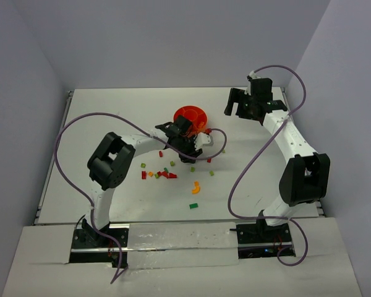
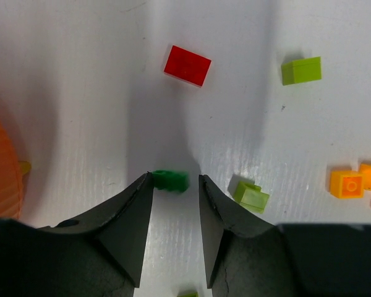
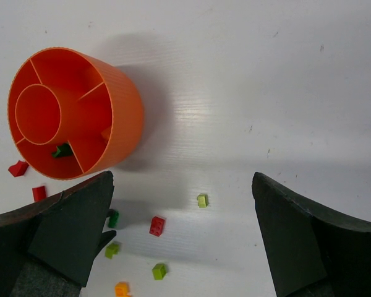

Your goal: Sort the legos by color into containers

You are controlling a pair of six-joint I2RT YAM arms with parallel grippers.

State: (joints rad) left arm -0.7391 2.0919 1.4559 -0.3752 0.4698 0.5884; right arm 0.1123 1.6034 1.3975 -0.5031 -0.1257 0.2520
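left gripper [image 2: 175, 176]: narrow, jaws flanking dark green brick [image 2: 170, 180], unclamped | right gripper [image 3: 182, 177]: wide, empty, orange bowl [image 3: 123, 117] at 10 o'clock

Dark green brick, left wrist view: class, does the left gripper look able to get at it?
Likely yes: the dark green brick lies at the open tips of the left gripper, nothing between; the lime brick sits aside.

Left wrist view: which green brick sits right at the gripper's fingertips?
The dark green brick, the only one lying between the tips of the left gripper. The nearer lime-green brick sits outside the jaws, and the farther lime-green brick lies well off.
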